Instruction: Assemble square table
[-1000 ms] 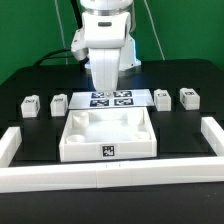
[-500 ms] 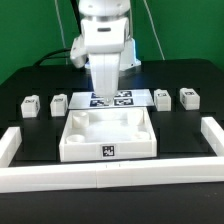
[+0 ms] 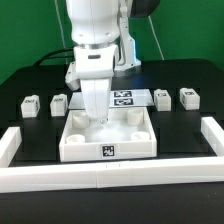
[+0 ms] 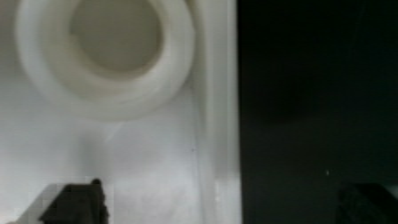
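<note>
The white square tabletop (image 3: 108, 150) lies tray-side up in the middle of the black table, a tag on its front wall. Two small white legs (image 3: 30, 104) (image 3: 59, 102) stand at the exterior view's left, and two more legs (image 3: 162, 98) (image 3: 188, 97) at its right. My gripper (image 3: 95, 118) hangs low over the tabletop's back left part, open. In the wrist view a round corner socket (image 4: 116, 50) and the tabletop's wall (image 4: 214, 110) show. My gripper (image 4: 222, 205) straddles that wall: one dark fingertip (image 4: 75, 205) is over the white inside, the other over the black table. Nothing is held.
The marker board (image 3: 126, 98) lies behind the tabletop, partly hidden by the arm. Long white border bars (image 3: 110, 176) fence the front, with further bars at the left (image 3: 8, 146) and right (image 3: 212, 136). Cables hang behind the arm.
The arm has swung toward the exterior view's left and come down, from above the marker board to the tabletop's back left part. The jaws stay open. The parts have not moved.
</note>
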Tool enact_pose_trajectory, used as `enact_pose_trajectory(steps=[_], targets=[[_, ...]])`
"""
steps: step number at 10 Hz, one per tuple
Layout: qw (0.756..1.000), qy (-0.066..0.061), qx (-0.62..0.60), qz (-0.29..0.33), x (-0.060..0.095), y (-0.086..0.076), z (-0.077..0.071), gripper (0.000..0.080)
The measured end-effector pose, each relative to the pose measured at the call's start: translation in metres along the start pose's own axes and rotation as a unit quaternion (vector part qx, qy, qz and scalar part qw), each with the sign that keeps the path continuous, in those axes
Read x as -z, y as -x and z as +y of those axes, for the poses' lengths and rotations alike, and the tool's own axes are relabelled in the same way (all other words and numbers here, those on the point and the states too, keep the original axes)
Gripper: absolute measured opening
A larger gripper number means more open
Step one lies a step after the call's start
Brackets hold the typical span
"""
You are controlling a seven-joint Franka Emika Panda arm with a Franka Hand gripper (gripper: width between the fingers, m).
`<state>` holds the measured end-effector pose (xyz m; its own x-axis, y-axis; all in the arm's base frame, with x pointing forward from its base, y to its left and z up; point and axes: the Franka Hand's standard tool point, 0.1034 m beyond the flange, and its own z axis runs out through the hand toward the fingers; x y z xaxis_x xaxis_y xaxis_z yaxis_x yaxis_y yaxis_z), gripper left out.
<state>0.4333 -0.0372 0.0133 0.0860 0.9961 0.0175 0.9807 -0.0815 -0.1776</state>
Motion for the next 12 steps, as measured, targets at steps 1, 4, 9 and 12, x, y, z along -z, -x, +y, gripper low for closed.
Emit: enact_pose_trajectory(steps=[1,4,9,12], targets=[[1.0,-0.004,-0.009,-0.005,-0.0018,-0.0071,0.0003,0.065],[1.0,-0.004,-0.01,-0.01,-0.003,-0.0118,-0.0011,0.0527],[1.0,-0.001,-0.01,-0.01,-0.0021,-0.0118,0.0003,0.0075],[1.0,-0.001,-0.011,-0.01,-0.002,-0.0116,0.0005,0.0075]])
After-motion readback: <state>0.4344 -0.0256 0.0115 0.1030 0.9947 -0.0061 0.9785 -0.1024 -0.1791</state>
